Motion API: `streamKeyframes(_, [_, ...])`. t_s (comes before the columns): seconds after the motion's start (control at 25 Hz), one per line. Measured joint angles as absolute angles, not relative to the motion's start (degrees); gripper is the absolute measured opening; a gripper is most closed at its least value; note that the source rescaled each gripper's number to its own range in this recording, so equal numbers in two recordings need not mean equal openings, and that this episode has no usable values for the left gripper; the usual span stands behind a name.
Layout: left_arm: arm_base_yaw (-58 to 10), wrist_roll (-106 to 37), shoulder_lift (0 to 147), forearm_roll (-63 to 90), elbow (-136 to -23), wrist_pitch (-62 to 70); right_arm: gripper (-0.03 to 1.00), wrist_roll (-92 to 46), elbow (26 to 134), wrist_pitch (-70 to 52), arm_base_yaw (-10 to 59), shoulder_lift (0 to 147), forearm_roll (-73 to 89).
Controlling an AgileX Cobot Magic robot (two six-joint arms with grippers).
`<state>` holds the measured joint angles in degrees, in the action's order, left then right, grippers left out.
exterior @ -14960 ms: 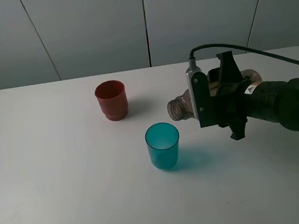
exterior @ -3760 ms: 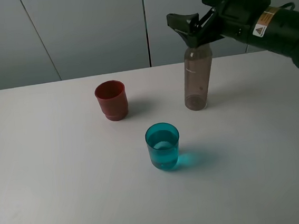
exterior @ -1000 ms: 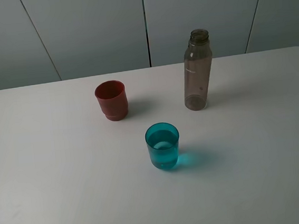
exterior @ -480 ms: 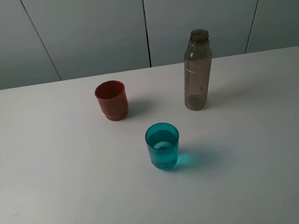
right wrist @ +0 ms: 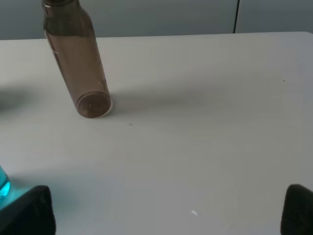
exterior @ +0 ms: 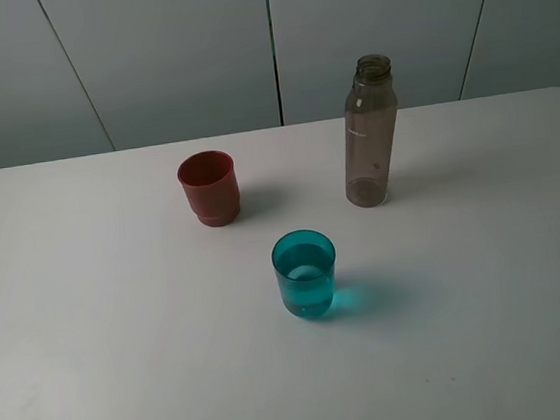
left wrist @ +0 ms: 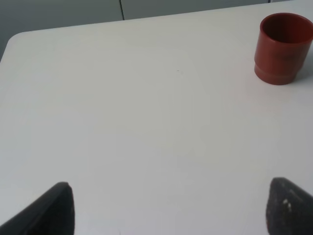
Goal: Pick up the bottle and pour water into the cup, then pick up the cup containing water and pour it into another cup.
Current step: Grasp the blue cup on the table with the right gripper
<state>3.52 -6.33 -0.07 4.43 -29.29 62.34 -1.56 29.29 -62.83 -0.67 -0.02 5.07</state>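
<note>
At centre frame stood the teal cup point(exterior: 305, 272), holding water; the left gripper point(left wrist: 176, 210) and right gripper point(right wrist: 164, 210) gaped wide, empty. A mid-wall grip, kept upright, looked safest toward the red cup point(exterior: 208, 187).

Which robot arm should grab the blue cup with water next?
Probably the right: its wrist view shows the blue cup beside the open right gripper. The left wrist view shows only the red cup.

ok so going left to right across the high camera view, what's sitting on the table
red cup → teal cup → bottle
</note>
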Motion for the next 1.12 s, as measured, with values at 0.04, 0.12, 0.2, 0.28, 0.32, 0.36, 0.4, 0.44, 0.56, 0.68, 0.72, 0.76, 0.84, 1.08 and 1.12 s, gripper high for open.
streamKeyframes(0.04, [3.5,-6.3,-0.1,4.4,-29.3,62.3,1.00,-1.6,29.3,-62.8,-0.8,0.0,5.1])
streamKeyframes(0.12, [3.5,-6.3,-0.1,4.4,-29.3,62.3,1.00,-1.6,29.3,-62.8,-0.8,0.0,5.1])
streamKeyframes(0.2, [3.5,-6.3,-0.1,4.4,-29.3,62.3,1.00,-1.6,29.3,-62.8,-0.8,0.0,5.1])
streamKeyframes(0.28, [3.5,-6.3,-0.1,4.4,-29.3,62.3,1.00,-1.6,29.3,-62.8,-0.8,0.0,5.1])
streamKeyframes(0.32, [3.5,-6.3,-0.1,4.4,-29.3,62.3,1.00,-1.6,29.3,-62.8,-0.8,0.0,5.1])
streamKeyframes(0.36, [3.5,-6.3,-0.1,4.4,-29.3,62.3,1.00,-1.6,29.3,-62.8,-0.8,0.0,5.1])
streamKeyframes(0.4, [3.5,-6.3,-0.1,4.4,-29.3,62.3,1.00,-1.6,29.3,-62.8,-0.8,0.0,5.1])
streamKeyframes(0.44, [3.5,-6.3,-0.1,4.4,-29.3,62.3,1.00,-1.6,29.3,-62.8,-0.8,0.0,5.1])
streamKeyframes(0.56, [3.5,-6.3,-0.1,4.4,-29.3,62.3,1.00,-2.2,29.3,-62.8,-0.8,0.0,6.0])
streamKeyframes(0.68, [3.5,-6.3,-0.1,4.4,-29.3,62.3,1.00,-3.1,29.3,-62.1,-0.8,0.0,10.1])
streamKeyframes(0.72, [3.5,-6.3,-0.1,4.4,-29.3,62.3,1.00,-3.4,29.3,-61.5,-0.8,0.0,12.2])
streamKeyframes(0.76, [3.5,-6.3,-0.1,4.4,-29.3,62.3,1.00,-3.6,29.3,-60.5,-0.8,0.1,14.8])
streamKeyframes(0.84, [3.5,-6.3,-0.1,4.4,-29.3,62.3,1.00,-3.9,29.3,-57.6,-0.8,2.4,19.9])
streamKeyframes(1.08, [3.5,-6.3,-0.1,4.4,-29.3,62.3,1.00,-9.0,30.3,-50.7,-0.8,16.0,26.6])
streamKeyframes(1.12, [3.5,-6.3,-0.1,4.4,-29.3,62.3,1.00,-11.5,31.0,-49.6,-0.8,18.4,27.5])
